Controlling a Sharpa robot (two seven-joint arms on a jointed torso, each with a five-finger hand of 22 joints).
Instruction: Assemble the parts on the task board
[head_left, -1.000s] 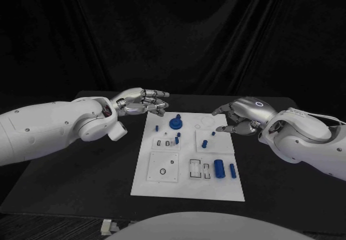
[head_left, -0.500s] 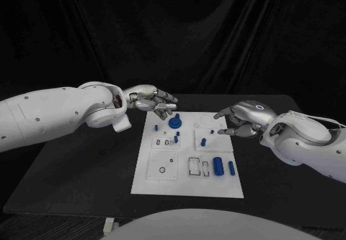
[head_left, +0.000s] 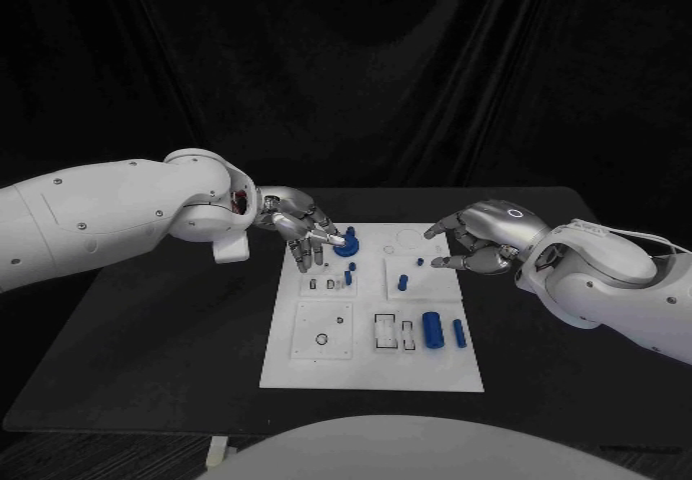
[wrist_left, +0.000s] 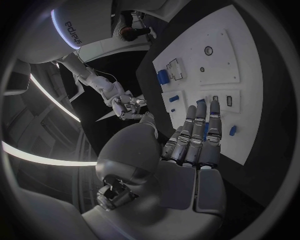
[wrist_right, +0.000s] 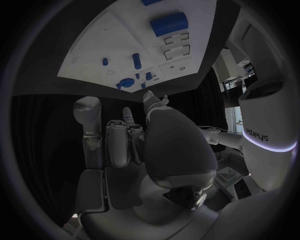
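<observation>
Task board: a flat white rectangular plate (head_left: 372, 360) is laid in the middle of the black table (head_left: 159, 340), its long side running away from the robot.
Parts: a round blue knob-like piece (head_left: 348, 246) is seen standing at the far end of the board; small blue pegs (head_left: 404, 283) are set near the middle; a thick blue cylinder (head_left: 433, 329) and a thinner blue rod (head_left: 459, 333) are laid side by side at the near right.
Left hand (head_left: 304, 232): held over the far left corner of the board, fingers spread and stretched out, nothing gripped; the fingertips are placed just beside the round blue piece.
Right hand (head_left: 479, 240): held at the far right edge of the board, fingers curled loosely and apart, nothing seen between them.
</observation>
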